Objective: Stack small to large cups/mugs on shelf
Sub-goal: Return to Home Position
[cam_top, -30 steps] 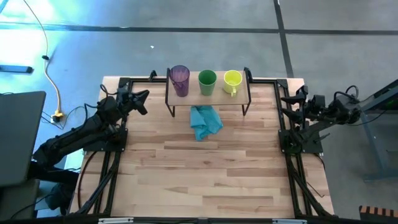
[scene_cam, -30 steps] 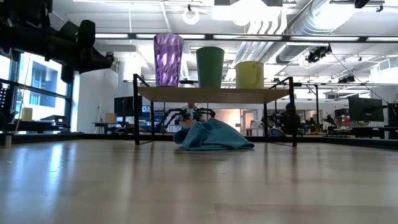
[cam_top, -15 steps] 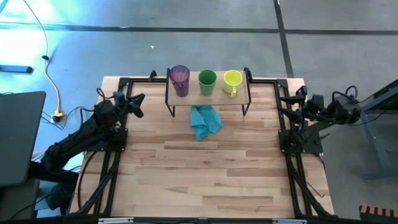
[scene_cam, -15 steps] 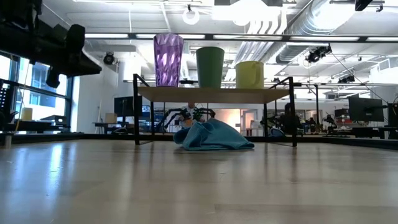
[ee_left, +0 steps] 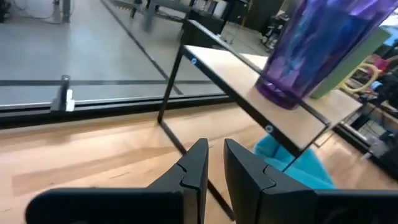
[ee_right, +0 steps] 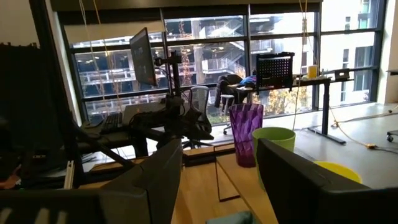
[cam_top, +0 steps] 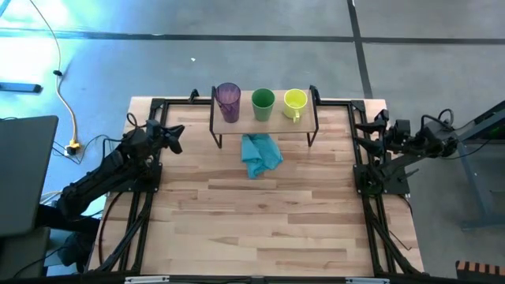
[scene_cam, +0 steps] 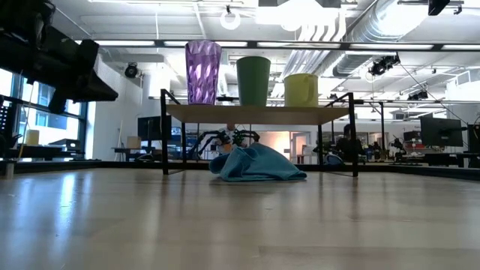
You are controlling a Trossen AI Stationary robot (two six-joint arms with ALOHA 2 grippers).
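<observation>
Three cups stand side by side by their bases on the shelf (cam_top: 264,120), a light wood board on thin black legs at the table's far side. They are the translucent purple tumbler (cam_top: 228,101), the green cup (cam_top: 263,102) and the yellow-green mug (cam_top: 294,102) with its handle toward the near edge. My left gripper (cam_top: 172,134) hovers left of the shelf, shut and empty; in its wrist view the tumbler (ee_left: 317,43) is ahead of it. My right gripper (cam_top: 363,130) waits open at the table's right edge, facing the cups (ee_right: 245,134).
A crumpled light blue cloth (cam_top: 260,154) lies on the table just near of the shelf, partly under its front edge (scene_cam: 255,165). The wide wooden tabletop (cam_top: 260,221) lies bare on the near side. Black arm frames run along both side edges.
My left gripper has drawn back from the shelf's purple-tumbler end toward the table's left edge and slightly toward the near edge. The cups, shelf and cloth have stayed where they were.
</observation>
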